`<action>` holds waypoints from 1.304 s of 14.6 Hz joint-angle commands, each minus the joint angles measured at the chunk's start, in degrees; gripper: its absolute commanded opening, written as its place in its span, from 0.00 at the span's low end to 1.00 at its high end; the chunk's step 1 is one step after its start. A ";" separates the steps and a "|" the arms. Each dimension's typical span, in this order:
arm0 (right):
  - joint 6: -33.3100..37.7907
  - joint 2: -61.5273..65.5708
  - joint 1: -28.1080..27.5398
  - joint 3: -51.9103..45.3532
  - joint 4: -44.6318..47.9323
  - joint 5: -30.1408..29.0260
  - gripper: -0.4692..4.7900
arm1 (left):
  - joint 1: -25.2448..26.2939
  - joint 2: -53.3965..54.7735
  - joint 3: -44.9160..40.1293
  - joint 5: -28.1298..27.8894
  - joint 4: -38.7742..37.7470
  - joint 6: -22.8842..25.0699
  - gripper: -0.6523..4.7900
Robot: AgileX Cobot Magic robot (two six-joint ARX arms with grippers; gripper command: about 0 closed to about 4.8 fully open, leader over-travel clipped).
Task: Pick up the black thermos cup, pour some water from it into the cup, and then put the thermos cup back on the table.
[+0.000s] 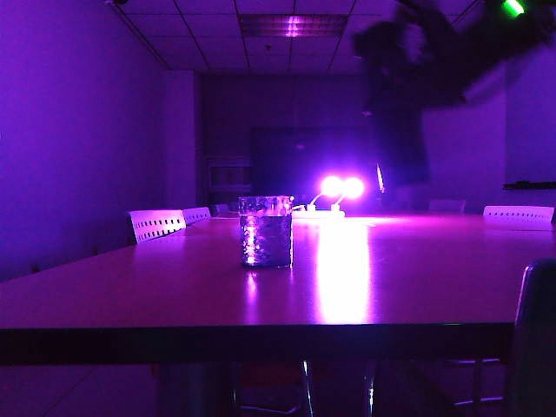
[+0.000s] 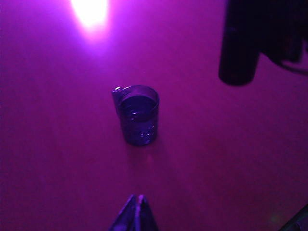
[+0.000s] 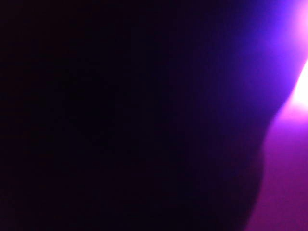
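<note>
Exterior: black thermos cup (image 1: 401,130) hangs blurred, high right of the cup (image 1: 266,230) on the table (image 1: 130,295); swing it fast and you'll spill or miss.
Left wrist: left gripper (image 2: 135,215) clenched, empty, near the cup.
Right wrist: right gripper blacked out, grip can't be told; thermos may slip.

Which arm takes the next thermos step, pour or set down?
Right. The right gripper appears to hold the black thermos cup aloft beside the glass cup, though the exterior view is blurred. The left gripper is shut and empty, short of the cup above the table.
</note>
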 commanded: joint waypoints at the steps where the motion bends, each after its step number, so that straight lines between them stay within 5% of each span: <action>1: 8.07 -1.09 -0.22 -6.51 18.43 -1.75 0.25 | 0.00 -0.11 0.17 0.70 0.50 -0.17 0.11; 12: 7.32 -0.44 0.76 -8.90 14.91 -3.19 0.25 | 0.00 -0.11 0.17 0.68 0.31 -0.17 0.11; 19: 7.32 9.14 0.76 -8.92 23.28 -6.69 0.27 | 0.00 -0.11 0.17 0.70 0.28 -0.20 0.11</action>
